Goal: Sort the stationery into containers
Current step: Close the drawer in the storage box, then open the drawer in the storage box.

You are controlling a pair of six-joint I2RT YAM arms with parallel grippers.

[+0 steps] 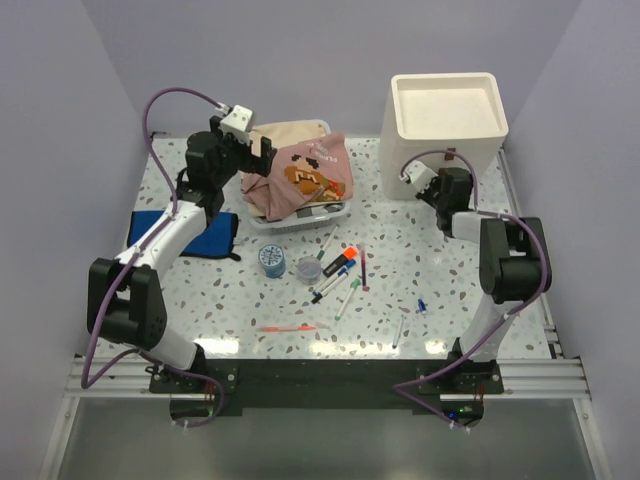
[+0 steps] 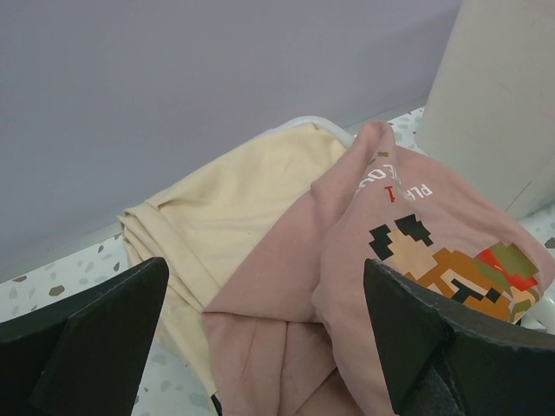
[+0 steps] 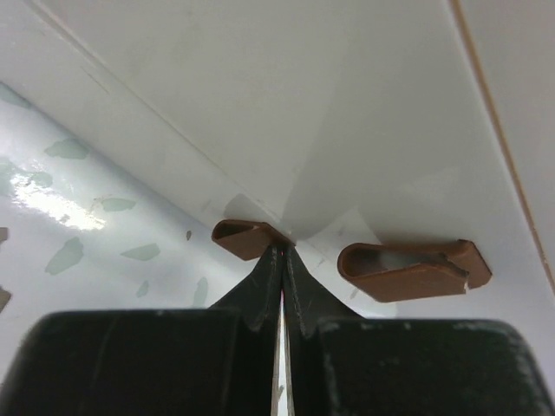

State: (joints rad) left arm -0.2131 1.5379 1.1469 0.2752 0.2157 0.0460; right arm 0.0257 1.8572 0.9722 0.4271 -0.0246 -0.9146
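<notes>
The right gripper (image 3: pixel 282 251) has its fingers pressed together, tips right against a small brown handle (image 3: pixel 247 239) on the cream drawer unit (image 1: pixel 485 165); whether they pinch its lip I cannot tell. If the hold is only a touch, a pull would likely slip off, and the unit might slide on the glossy tabletop (image 1: pixel 450 270) rather than open. A second handle (image 3: pixel 408 270) sits just to this gripper's right. The left gripper (image 2: pixel 266 264) hangs spread wide above a pink shirt (image 2: pixel 408 260), which it could snag. The pens and markers (image 1: pixel 338 272) and a blue tape roll (image 1: pixel 271 259) lie loose, well apart from both grippers, back toward the arm bases. The tabletop is white with grey-green speckles, and pale lilac walls (image 1: pixel 300 50) close it in
</notes>
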